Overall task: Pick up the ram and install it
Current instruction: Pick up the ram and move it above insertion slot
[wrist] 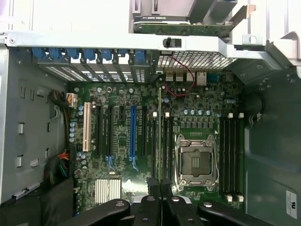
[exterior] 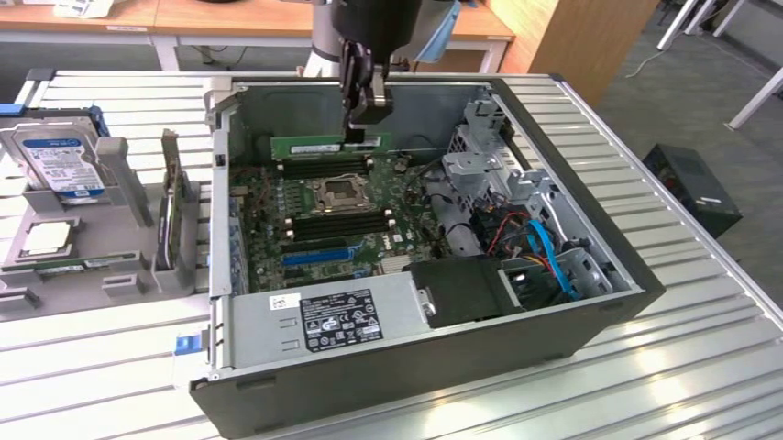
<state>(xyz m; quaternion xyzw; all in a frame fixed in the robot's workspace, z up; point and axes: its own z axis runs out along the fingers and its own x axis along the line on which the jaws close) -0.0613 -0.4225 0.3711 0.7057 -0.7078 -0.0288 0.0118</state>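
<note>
Nearest to us in the exterior view is the near wall of the open computer case (exterior: 428, 367), which lies on its side on a ribbed metal table (exterior: 685, 367). Just inside that wall sits the grey power supply (exterior: 330, 316) with its black label, and blue cables (exterior: 551, 257) lie toward the exterior view's right. Past the power supply is the green main board (exterior: 321, 243), with the bare processor socket (exterior: 339, 192) in the middle and black memory slots (exterior: 321, 167) on both sides of it.

Over the near slots we find the ram (exterior: 318, 144). It stands level on its long edge and runs along the slots. The gripper (exterior: 362, 134) reaches down from above, and its fingers (wrist: 153, 193) are clenched on the ram near the end toward the exterior view's right. In the wrist view we look onto the stick's thin top edge, lined up with the slots beside the socket. We cannot tell whether its lower edge touches a slot.

Outside the case, on the exterior view's left, a grey tray (exterior: 73, 266) holds a hard drive (exterior: 55, 160) and an upright green card (exterior: 171, 197). Farthest back is a wooden desk (exterior: 245, 14).
</note>
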